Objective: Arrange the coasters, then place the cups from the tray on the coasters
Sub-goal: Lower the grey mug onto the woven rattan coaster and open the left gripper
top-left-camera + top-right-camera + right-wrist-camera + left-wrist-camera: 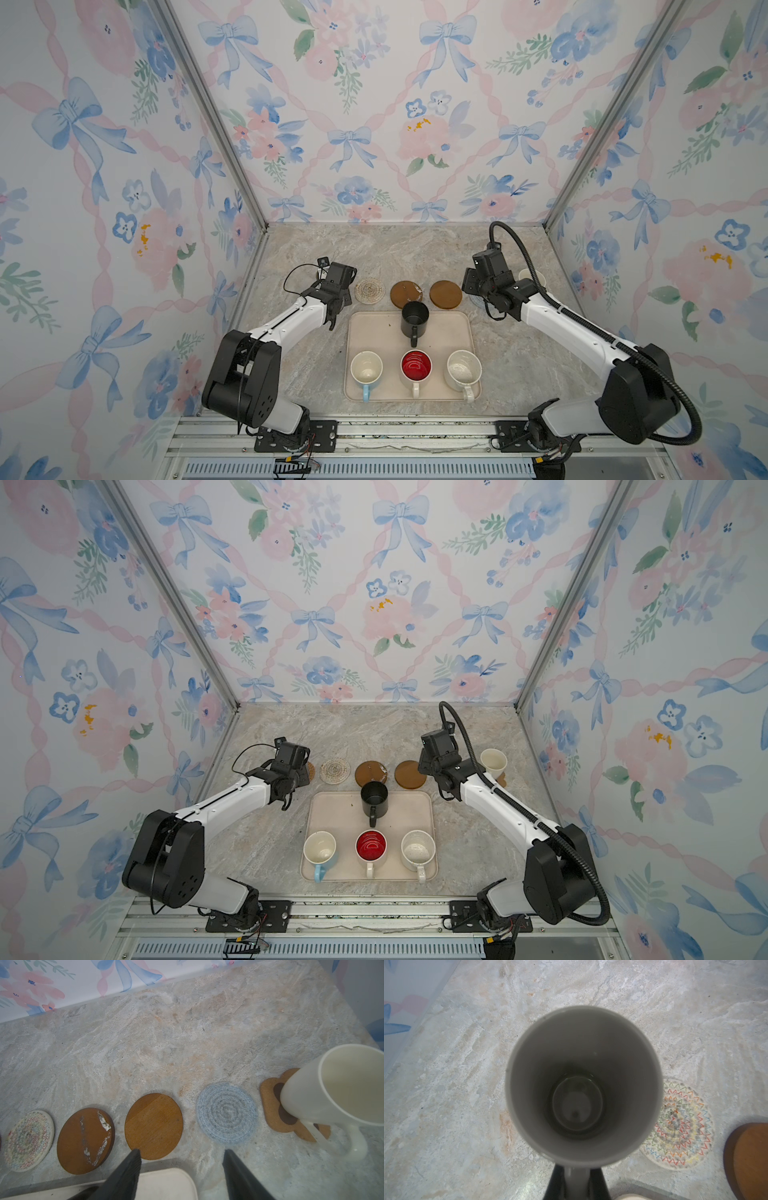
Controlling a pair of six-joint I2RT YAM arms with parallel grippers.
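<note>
Handle of grey mug (583, 1059) clamped inside left gripper (576, 1169) | right gripper (181, 1152) spread, empty

Marbled beige-grey tabletop (374, 257), floral bow-patterned walls (374, 104), aluminium corner posts (217, 124), metal rail (415, 432) along front edge

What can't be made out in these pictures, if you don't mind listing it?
- What lies beneath the grey mug: left wrist view, the mug itself hides it.
- Left pincer: left wrist view, mostly cut off by the edge.
- Blue-grey coaster: both top views, mostly under the right arm.
- Paw coaster: right wrist view, partly covered by the cream mug.
</note>
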